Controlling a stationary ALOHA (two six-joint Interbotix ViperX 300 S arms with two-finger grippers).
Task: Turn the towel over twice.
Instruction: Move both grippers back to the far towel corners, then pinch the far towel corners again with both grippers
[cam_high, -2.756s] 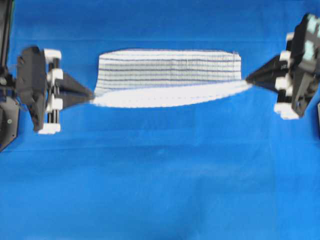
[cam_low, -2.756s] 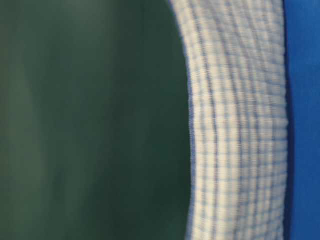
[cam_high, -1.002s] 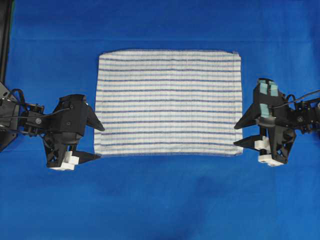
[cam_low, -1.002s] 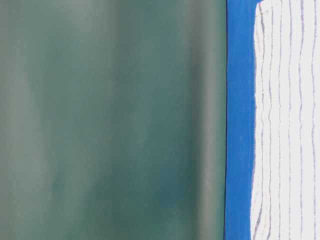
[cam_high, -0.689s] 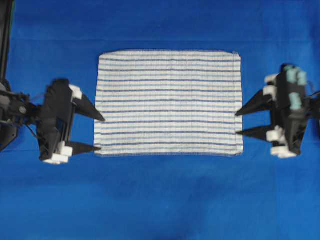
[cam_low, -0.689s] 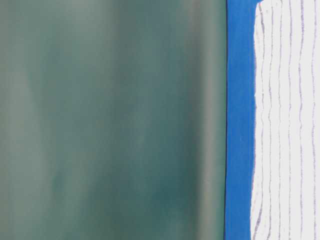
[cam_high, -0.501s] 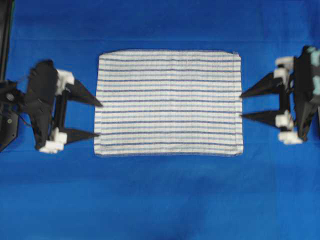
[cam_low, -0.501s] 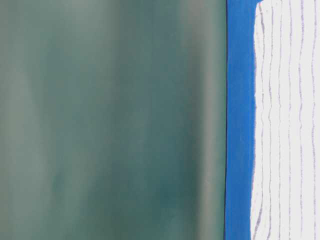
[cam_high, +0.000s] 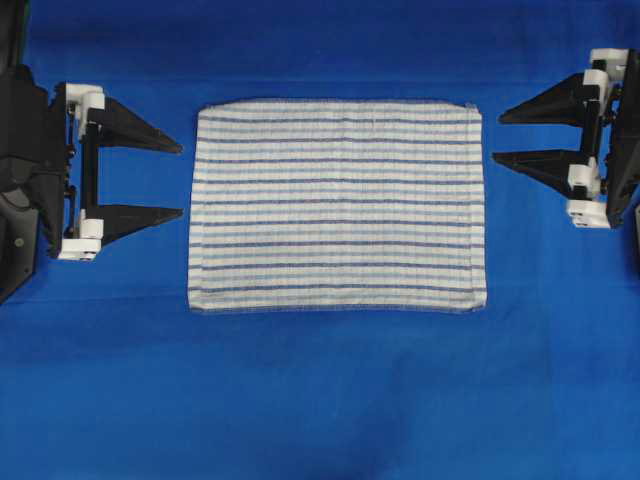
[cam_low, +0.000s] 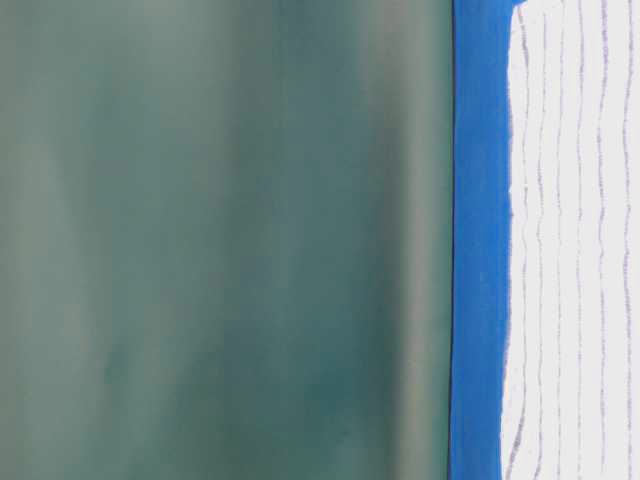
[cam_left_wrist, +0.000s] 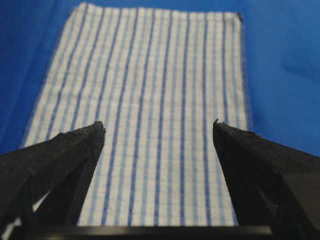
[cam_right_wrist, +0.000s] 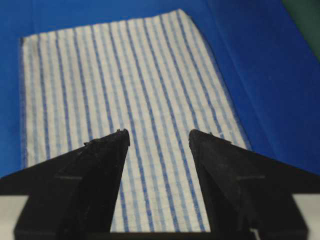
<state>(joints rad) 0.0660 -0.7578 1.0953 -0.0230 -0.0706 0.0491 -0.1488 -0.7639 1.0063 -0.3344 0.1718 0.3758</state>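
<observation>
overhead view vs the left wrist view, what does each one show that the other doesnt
Overhead view alone: the whole towel with all four edges, lying flat and spread on the blue cloth, and both grippers at once, the left gripper and the right gripper, each open and clear of a short edge.

Left wrist view alone: a close look along the towel between the left gripper's two open fingers, where the faint check weave can be made out.

Both: the striped towel, the blue cloth, and the open left gripper holding nothing.
</observation>
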